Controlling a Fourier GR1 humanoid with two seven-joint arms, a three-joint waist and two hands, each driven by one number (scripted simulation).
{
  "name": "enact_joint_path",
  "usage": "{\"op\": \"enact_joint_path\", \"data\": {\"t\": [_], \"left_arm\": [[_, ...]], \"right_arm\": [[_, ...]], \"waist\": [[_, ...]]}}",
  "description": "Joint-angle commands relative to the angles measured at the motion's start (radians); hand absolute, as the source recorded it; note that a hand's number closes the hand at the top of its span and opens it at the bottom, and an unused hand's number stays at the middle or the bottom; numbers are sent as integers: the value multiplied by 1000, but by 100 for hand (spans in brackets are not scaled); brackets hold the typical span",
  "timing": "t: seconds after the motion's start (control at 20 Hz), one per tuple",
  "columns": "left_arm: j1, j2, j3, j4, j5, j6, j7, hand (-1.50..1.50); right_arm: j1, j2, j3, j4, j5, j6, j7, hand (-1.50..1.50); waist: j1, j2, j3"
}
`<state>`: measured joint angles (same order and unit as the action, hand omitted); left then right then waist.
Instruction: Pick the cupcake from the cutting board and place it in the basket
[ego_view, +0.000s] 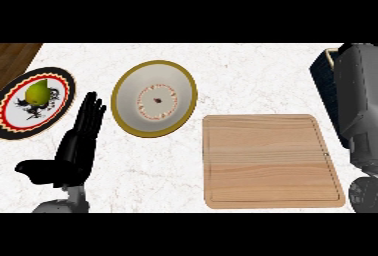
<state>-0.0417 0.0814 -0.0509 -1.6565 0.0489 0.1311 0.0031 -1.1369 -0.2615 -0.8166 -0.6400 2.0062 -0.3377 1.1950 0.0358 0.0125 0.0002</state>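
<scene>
Far left of the cutting board (273, 160) sits a patterned plate (33, 117) w/ a pear (38, 92) on it. Nearer the board, the left hand (77, 142) rests, fingers straight & up, holding nothing. A gold-rimmed plate (155, 97) sits just off the board's upper-left corner. The board shows no cupcake, and none is visible anywhere. Up-right of the board is the dark basket (322, 80), w/ the right forearm (362, 100) lying across it. The right hand doesn't show, so can't tell its grip. Prob. the placing step, cupcake likely hidden at the basket. Next move, I'd say: release inside the basket, then lift the arm clear w/o snagging the rim.
</scene>
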Motion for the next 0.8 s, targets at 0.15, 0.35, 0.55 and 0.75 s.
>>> {"op": "enact_joint_path", "data": {"t": [0.15,0.35,0.55,0.75], "left_arm": [[19,-1,-4,-35,5,-1,29,0],[-13,11,20,-17,10,-2,38,0],[54,9,0,-69,-3,1,35,0],[51,13,8,-96,15,-11,38,0]], "right_arm": [[79,65,-40,-33,0,-166,179,150],[47,3,-68,-20,-3,-140,137,150],[105,19,-98,-62,5,-178,144,150],[165,63,-151,-107,-9,-250,156,150]], "waist": [[-6,-5,1],[-8,-2,0],[-7,-7,0],[-7,-6,1]]}}
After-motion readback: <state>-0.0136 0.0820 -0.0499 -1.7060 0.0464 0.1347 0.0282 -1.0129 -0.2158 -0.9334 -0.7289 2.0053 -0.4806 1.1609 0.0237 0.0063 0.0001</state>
